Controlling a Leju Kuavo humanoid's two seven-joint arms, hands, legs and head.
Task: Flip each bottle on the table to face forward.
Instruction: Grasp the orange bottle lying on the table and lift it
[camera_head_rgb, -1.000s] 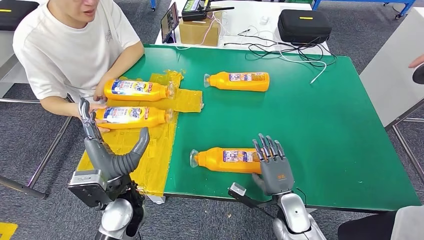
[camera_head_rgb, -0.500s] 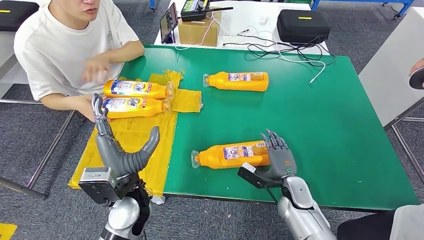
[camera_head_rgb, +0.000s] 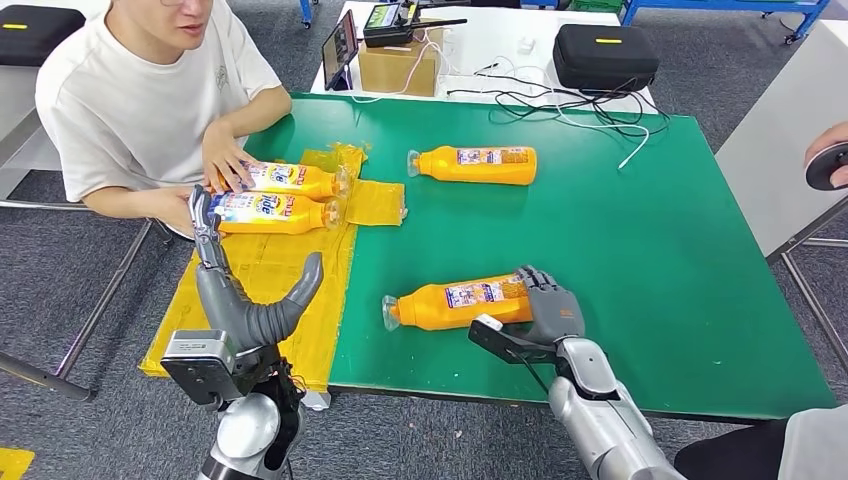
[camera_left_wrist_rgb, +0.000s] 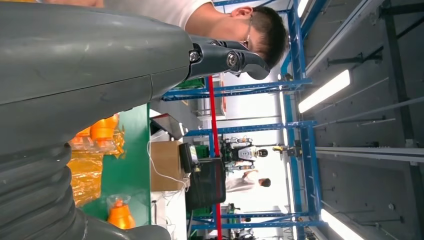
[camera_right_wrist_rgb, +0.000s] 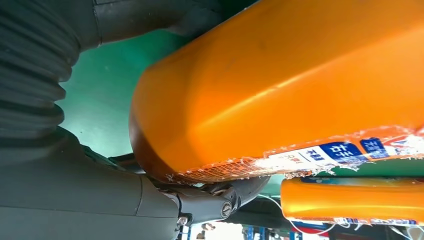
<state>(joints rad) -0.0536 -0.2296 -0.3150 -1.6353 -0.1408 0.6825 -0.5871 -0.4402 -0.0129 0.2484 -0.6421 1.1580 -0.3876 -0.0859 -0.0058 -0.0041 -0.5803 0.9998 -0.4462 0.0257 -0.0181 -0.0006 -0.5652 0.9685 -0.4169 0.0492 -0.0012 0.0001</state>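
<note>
Four orange bottles lie on their sides on the green table (camera_head_rgb: 620, 250). The near bottle (camera_head_rgb: 455, 303) lies slightly tilted near the front edge, cap to the left, and my right hand (camera_head_rgb: 548, 312) grips its base. In the right wrist view that bottle's base (camera_right_wrist_rgb: 300, 75) sits between the thumb and the fingers (camera_right_wrist_rgb: 215, 200). A far bottle (camera_head_rgb: 475, 164) lies label up mid-table. Two more bottles (camera_head_rgb: 285, 178) (camera_head_rgb: 270, 213) rest on yellow plastic (camera_head_rgb: 270, 290) at the left, under a person's hand (camera_head_rgb: 225, 165). My left hand (camera_head_rgb: 245, 300) is raised and open by the table's left front corner, holding nothing.
A person in a white shirt (camera_head_rgb: 140, 100) sits at the table's left side. Behind the table stand a cardboard box (camera_head_rgb: 400, 60), a tablet (camera_head_rgb: 340, 45), a black case (camera_head_rgb: 605, 55) and loose cables (camera_head_rgb: 570, 100). Another person's hand (camera_head_rgb: 828, 160) shows at the right edge.
My right hand has curled its fingers around the near bottle's base, and the bottle has tilted and turned a little. The person's hand has come down onto the two left bottles.
</note>
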